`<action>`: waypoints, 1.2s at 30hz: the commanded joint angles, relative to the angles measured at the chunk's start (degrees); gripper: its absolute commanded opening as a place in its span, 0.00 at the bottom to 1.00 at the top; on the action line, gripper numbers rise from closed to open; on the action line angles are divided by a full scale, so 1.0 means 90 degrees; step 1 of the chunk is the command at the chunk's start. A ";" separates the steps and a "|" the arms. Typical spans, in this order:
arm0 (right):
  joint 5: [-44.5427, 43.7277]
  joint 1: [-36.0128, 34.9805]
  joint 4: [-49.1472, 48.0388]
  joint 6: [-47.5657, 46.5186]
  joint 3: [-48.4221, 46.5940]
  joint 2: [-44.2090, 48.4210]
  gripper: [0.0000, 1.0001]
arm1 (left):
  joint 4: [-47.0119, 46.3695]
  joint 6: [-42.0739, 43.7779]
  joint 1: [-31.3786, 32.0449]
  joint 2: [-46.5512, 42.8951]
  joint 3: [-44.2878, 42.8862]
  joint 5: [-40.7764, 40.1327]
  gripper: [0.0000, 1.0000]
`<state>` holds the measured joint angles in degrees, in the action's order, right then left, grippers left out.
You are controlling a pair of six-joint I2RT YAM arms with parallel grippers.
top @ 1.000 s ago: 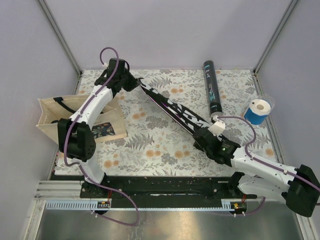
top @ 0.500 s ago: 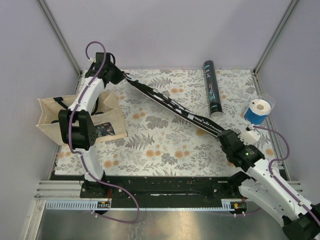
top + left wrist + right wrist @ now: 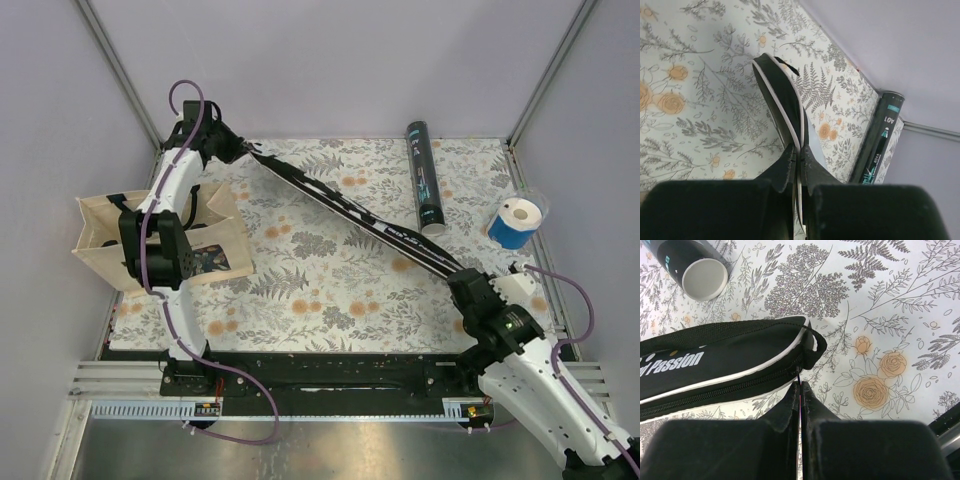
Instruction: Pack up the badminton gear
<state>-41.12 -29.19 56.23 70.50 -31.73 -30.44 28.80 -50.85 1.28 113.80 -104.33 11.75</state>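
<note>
Floral-print table (image 3: 300, 290), pale lilac walls round it. Progress looks early-to-mid, judging by how things lie. The racket cover (image 3: 350, 212) isn't packed yet. It runs diagonally across the table, strung btw the left tool (image 3: 243, 152) at the far left and the right tool (image 3: 460, 278) at the near right, well apart from the tote bag (image 3: 100, 235). The zip looks shut along the side seen in the right wrist view, so a racket is prob. inside, but none shows. No shuttlecocks visible either. Left to do, I'd guess: cover into the bag, then the tube (image 3: 424, 178).

The cover is long, slim and black w/ white piping, turned on edge. It has white lettering incl. "Passion" and a small loop at the near tip. It seems taut and lifted, but I can't tell whether its lower edge touches the table.

The left tool is clamped tight on the cover's far end. The right tool is pinched closed at the near end, on a thin tab or edge by the zip; too thin to tell which.

The tube, black w/ teal print, lies at the far right, near the cover but apart from it, w/ its near end showing white. The bag stands at the left edge, mouth up. A blue-and-white roll (image 3: 517, 222) sits near the tube.
</note>
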 commanded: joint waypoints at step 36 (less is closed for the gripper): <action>0.4852 0.0128 -0.3357 -0.4063 -0.0781 -0.1344 0.69 | -0.2382 0.1029 0.0024 0.1009 -0.1844 0.1147 0.99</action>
<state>0.08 -28.32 28.99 37.56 -35.81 -40.95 -0.91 -52.07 0.14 130.43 -115.57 27.00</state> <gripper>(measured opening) 0.677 0.978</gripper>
